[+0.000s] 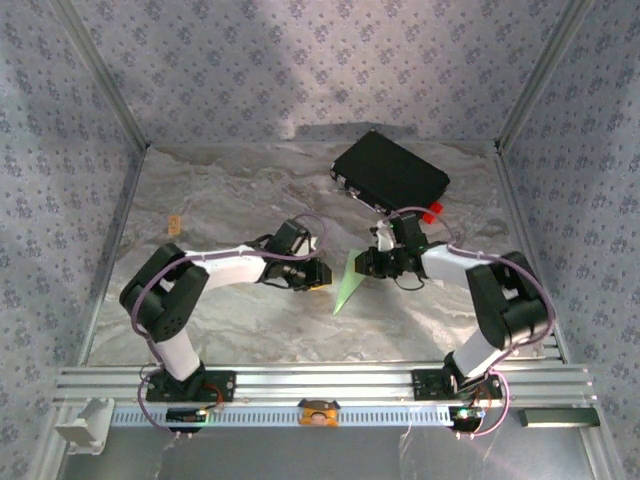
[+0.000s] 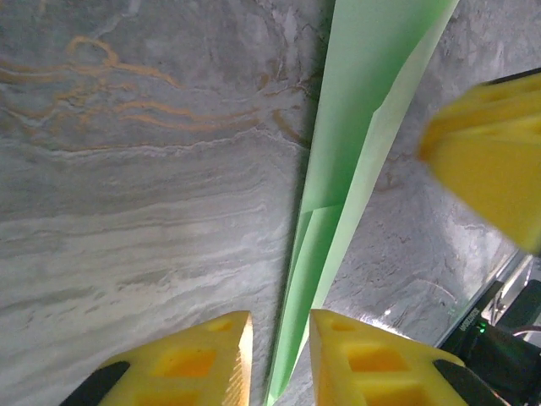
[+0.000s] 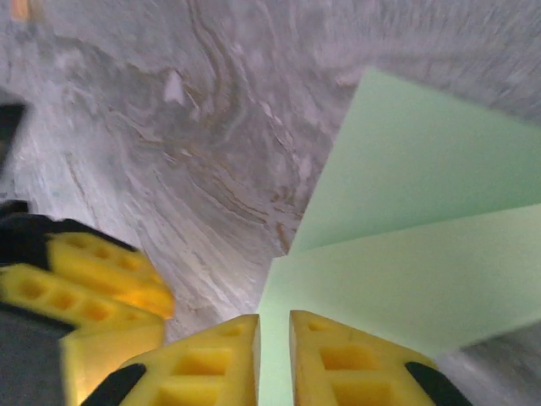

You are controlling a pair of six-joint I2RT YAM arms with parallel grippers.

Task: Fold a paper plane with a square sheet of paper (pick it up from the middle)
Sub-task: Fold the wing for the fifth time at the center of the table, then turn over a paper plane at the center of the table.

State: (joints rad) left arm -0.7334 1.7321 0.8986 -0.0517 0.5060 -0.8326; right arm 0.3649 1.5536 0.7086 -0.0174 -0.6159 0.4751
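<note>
Paper plane lies near the middle of the grey marbled tabletop, a slim pale green wedge with its point toward the near edge. It sits between the left hand and the right hand. Patterned blue-grey walls and aluminium frame posts enclose the tabletop. The top view alone gives the closed black case at the back, just right of centre, contents hidden, with a red tab just beside its near corner. The left wrist view adds layered folds along the plane and a blurred yellow finger of the right hand. In each wrist view, that hand's fingers stand narrowly apart with the paper in the gap. Whether they pinch it cannot be told.
</note>
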